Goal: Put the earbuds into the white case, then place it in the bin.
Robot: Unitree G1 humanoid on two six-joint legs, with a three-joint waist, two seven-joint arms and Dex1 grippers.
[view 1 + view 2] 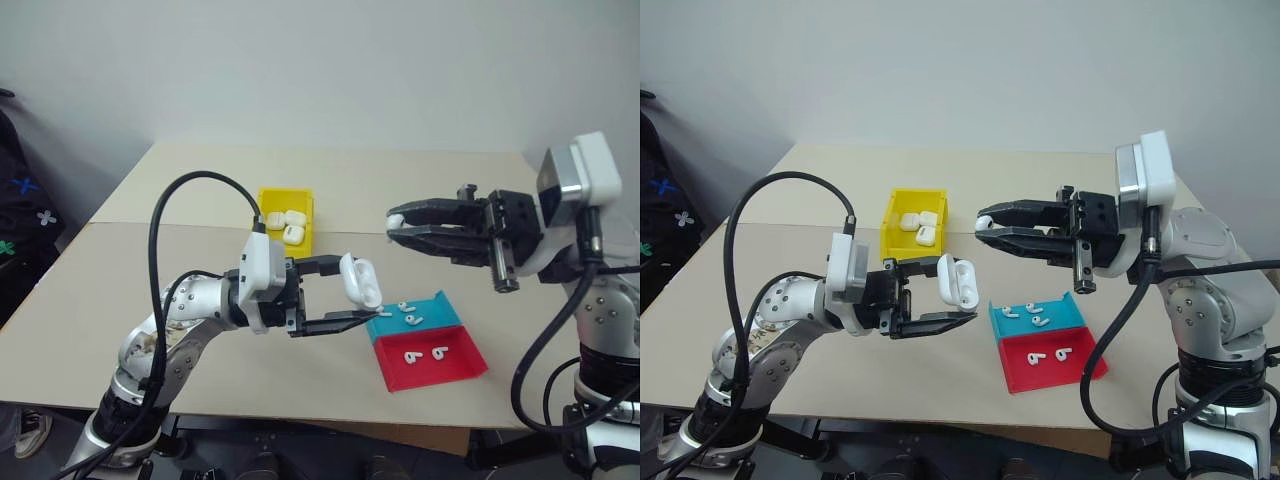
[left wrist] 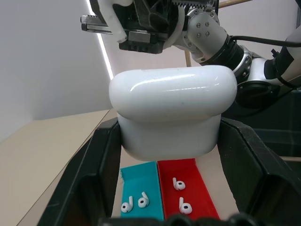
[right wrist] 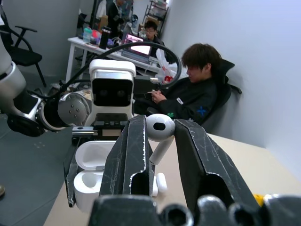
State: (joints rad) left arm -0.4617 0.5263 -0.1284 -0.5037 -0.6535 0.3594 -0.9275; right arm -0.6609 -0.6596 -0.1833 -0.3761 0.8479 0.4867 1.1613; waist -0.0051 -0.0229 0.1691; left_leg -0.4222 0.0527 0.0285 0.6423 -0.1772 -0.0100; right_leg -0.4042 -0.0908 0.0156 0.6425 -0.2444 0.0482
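- Seen from the head views, the white case [image 1: 360, 282] is clamped between the two black fingers of the left gripper [image 1: 345, 292], raised above the beige table [image 1: 180, 300]. Its lid is swung open and its long axis stands roughly upright, tilted slightly, with the opening turned toward the right arm.
- The right gripper [image 1: 396, 226] is held level above the table, pointing toward the case, and a single white earbud [image 1: 395, 220] is pinched at its fingertips.
- The yellow bin [image 1: 288, 222] stands farther back on the table with several white cases [image 1: 284, 222] inside.
- A shallow blue-and-red tray [image 1: 425, 341] lies just beside the left gripper; three earbuds [image 1: 408, 314] rest in the blue half and two in the red half.
- A pale wall rises behind the table.
- In the left wrist view, the case [image 2: 171, 110] sits crosswise between the fingers, with the tray [image 2: 162, 188] below.
- In the right wrist view, the earbud [image 3: 159, 129] is gripped with its stem pointing down toward the open case [image 3: 94, 172]. Seated people [image 3: 197, 89] and a desk [image 3: 94, 47] are seen behind.
- No legible writing is seen.
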